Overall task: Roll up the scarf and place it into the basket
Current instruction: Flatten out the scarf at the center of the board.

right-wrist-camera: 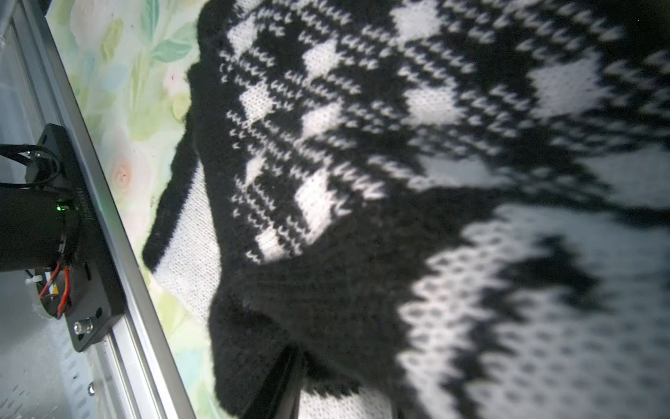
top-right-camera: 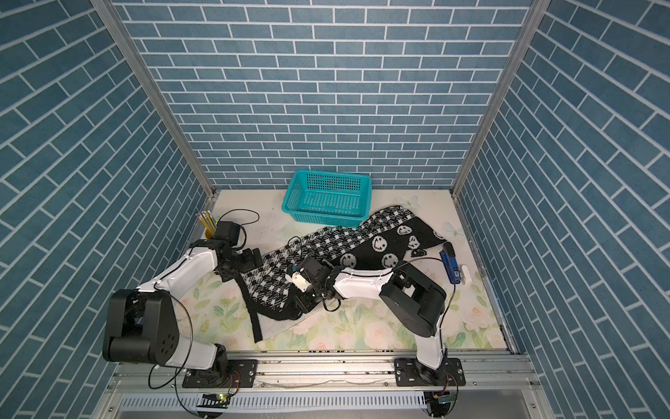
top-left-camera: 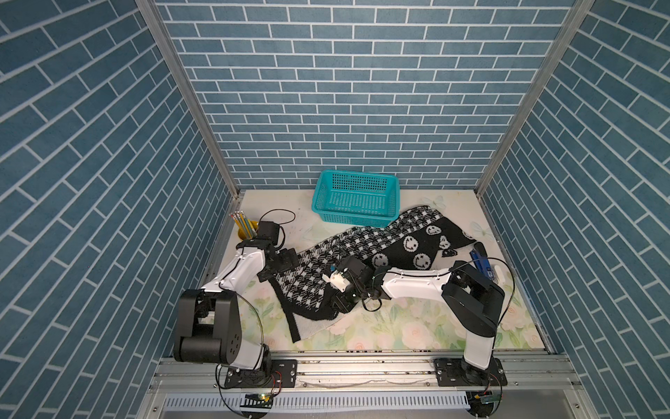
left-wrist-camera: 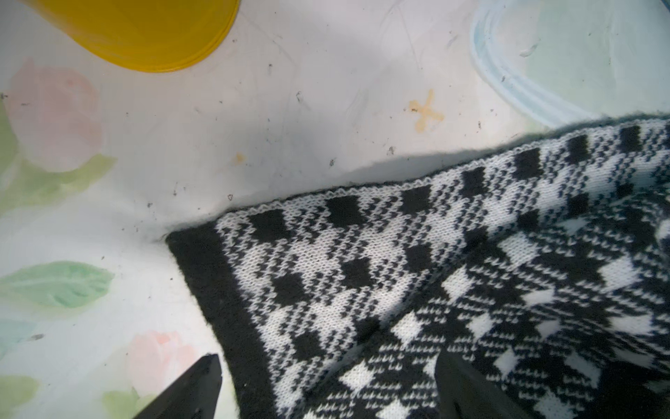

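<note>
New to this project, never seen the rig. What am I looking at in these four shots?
Two robot arms are bolted to a rail at the table's near edge, and each ends in a two-finger gripper. Two pictures are top views from one overhead camera pair, so they look nearly identical. The other two come from cameras on the wrists, looking past the fingers.

On the floral table lie a black-and-white scarf, unrolled, and a teal basket at the back. There is also a yellow cup of pencils, and a blue object near the right arm.

The left gripper is open and holds nothing, with one finger over the table and one over the scarf. The right gripper is down in a raised fold of scarf; I cannot tell whether it grips it.
</note>
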You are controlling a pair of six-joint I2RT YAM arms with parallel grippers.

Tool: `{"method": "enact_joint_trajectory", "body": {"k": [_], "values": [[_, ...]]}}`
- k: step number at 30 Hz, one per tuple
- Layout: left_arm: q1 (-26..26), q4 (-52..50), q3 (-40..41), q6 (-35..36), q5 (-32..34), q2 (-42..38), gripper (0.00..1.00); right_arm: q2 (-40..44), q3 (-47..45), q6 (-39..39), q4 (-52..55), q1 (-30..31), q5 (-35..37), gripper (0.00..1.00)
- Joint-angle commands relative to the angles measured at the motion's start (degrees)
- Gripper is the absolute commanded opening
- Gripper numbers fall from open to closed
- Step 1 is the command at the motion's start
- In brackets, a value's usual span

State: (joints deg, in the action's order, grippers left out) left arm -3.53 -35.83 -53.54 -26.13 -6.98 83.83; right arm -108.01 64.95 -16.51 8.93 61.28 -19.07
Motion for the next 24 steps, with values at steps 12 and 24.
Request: {"method": "enact_joint_trajectory", "body": {"k": [12,24], "values": [[1.59,0.76,-0.24,1.25,-0.77,-0.65,0.95,2.37,4.77,0.55,0.21,-0.90,-0.74,0.00],[2.83,2.20,-0.79,1.05,-3.21,-1.30,0.95,-7.63,19.71,6.63,1.63,-2.91,-4.65,0.00]]}}
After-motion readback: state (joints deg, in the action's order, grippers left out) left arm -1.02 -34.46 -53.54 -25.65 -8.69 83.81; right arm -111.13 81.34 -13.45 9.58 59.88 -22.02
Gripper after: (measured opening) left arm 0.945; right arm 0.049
